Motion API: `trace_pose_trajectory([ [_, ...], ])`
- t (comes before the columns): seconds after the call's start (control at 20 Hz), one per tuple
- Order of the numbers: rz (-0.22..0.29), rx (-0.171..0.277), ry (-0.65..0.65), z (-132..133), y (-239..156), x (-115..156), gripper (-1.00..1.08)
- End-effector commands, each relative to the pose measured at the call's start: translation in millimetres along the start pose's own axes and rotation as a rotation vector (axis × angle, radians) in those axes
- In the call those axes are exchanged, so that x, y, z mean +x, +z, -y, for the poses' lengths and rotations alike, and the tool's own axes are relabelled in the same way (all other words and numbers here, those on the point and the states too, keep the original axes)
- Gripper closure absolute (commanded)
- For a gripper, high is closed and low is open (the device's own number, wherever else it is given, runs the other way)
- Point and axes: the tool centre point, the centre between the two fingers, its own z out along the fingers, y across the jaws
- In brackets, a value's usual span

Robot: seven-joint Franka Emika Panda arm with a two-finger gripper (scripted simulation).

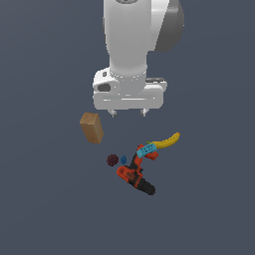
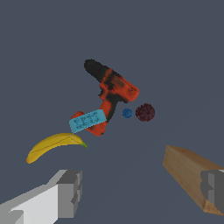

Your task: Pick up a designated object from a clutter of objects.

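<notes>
Exterior view: the arm's hand (image 1: 129,113) hangs above the dark desk (image 1: 45,209), its two short fingertips spread apart and holding nothing. Taking the power drill (image 1: 135,176) as the clock's centre, the small cyan brick (image 1: 145,150) lies at about one o'clock, resting against the drill's orange handle end and touching it. The yellow banana (image 1: 168,142) sits just beyond the brick, toward two o'clock, its near tip right beside the brick. At about ten o'clock, near the drill body, lie a tiny dark blue piece (image 1: 123,160) and a dark maroon bumpy ball (image 1: 112,160), close together. The tan wooden block (image 1: 91,127) stands apart at eleven o'clock. Seen from the wrist, the brick (image 2: 88,120) lies across the drill's (image 2: 112,89) handle, studs up, with both grey fingers (image 2: 70,192) wide apart.
</notes>
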Motion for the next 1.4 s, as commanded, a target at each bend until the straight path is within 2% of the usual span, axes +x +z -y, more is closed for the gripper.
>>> trace_pose_trajectory([
  [0.0,0.0,0.0,0.017,1.2,2.5,0.8,-0.92],
  [0.5,-0.003,-0.002,0.155,10.5,21.6,7.1,-0.92],
  [1.35,-0.011,-0.005,0.534,36.6,74.9,19.3,-0.92],
])
